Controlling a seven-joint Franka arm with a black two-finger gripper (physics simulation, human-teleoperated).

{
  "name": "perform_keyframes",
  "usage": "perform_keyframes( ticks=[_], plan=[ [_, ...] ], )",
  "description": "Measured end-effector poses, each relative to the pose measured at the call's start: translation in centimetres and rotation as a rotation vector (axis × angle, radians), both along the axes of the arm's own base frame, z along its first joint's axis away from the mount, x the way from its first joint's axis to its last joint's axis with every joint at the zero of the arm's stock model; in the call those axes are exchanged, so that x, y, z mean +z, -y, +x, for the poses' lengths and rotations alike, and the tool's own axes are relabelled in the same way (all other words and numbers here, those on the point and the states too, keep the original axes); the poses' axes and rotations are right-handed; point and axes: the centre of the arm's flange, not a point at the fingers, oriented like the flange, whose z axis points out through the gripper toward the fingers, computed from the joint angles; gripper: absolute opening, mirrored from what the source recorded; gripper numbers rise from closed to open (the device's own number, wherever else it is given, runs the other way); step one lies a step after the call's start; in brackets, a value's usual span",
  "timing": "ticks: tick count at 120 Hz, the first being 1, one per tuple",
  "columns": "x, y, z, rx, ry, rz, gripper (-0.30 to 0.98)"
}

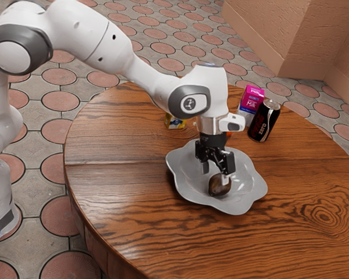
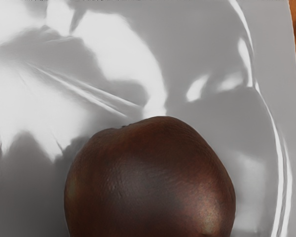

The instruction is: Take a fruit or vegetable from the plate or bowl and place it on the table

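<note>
Round table (image 1: pixel 128 197), exterior view: the top is brown wood with dark, wavy grain and a ringed knot toward the exterior view's right. Directly on it rests a gray dish (image 1: pixel 186 174) with a lobed rim. A black can (image 1: pixel 264 121), marked "zero", stands upright; just beside it stands a pink-and-white milk carton (image 1: pixel 251 100), partly hidden by the can. A yellow item (image 1: pixel 175 123), partly hidden by the arm, lies beyond the dish.

glossy grey bowl (image 1: pixel 189 193); shiny, wood-grained table (image 1: pixel 128 203).
</note>
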Motion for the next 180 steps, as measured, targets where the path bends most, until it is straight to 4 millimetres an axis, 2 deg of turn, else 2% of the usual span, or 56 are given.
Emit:
perform_keyframes(
  ticks=[50, 77, 128, 180],
  plan=[
    [-0.1, 0.2, 0.8, -0.011, 0.007, 0.009, 0.68],
    [-1.0, 0.4, 0.9, -0.016, -0.006, 0.014, 0.68],
    [-1.2, 1.5, 1.3, -0.033, -0.003, 0.016, 0.68],
    [-1.7, 1.4, 1.5, -0.032, -0.01, 0.019, 0.68]
  ],
)
